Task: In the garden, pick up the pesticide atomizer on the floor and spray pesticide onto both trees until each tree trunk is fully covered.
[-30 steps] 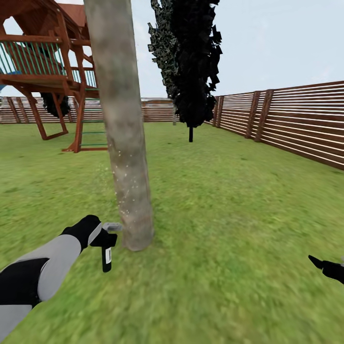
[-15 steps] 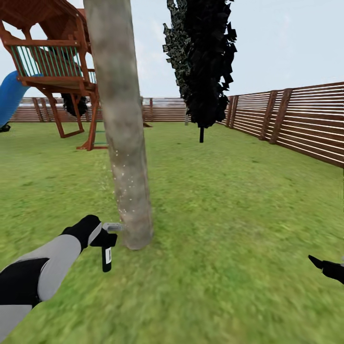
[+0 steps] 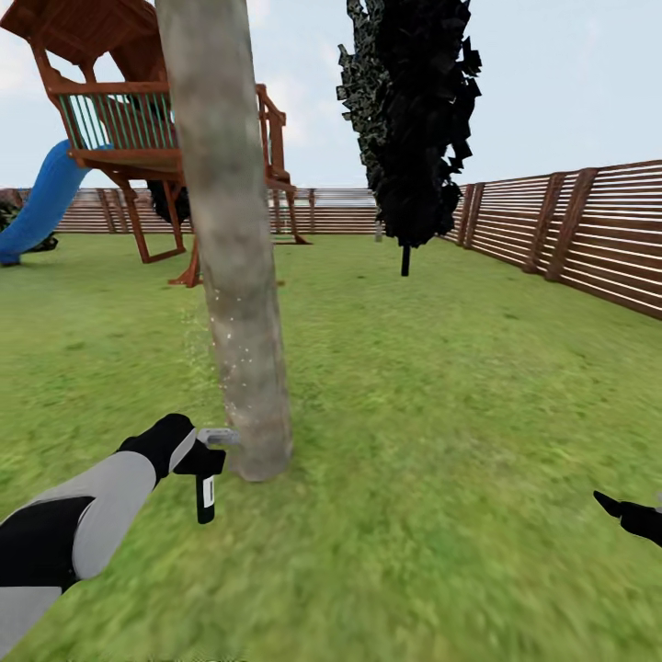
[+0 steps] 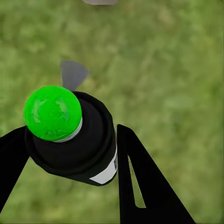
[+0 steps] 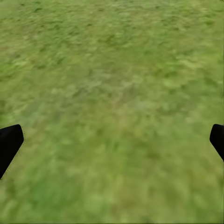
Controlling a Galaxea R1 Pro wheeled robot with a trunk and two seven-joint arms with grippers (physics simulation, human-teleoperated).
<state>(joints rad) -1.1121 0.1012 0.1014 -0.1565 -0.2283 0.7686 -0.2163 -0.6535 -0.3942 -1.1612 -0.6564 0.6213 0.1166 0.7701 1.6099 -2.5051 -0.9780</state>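
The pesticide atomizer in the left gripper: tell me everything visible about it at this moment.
The pesticide atomizer is a small black bottle with a white label patch on its side, a grey spray head at the top and, in the left wrist view, a bright green rounded end. It hangs roughly upright above the lawn, clamped between the fingers of the left gripper. Its grey nozzle points at the base of the tree trunk and sits very close to the bark, where pale specks dot the lower trunk.
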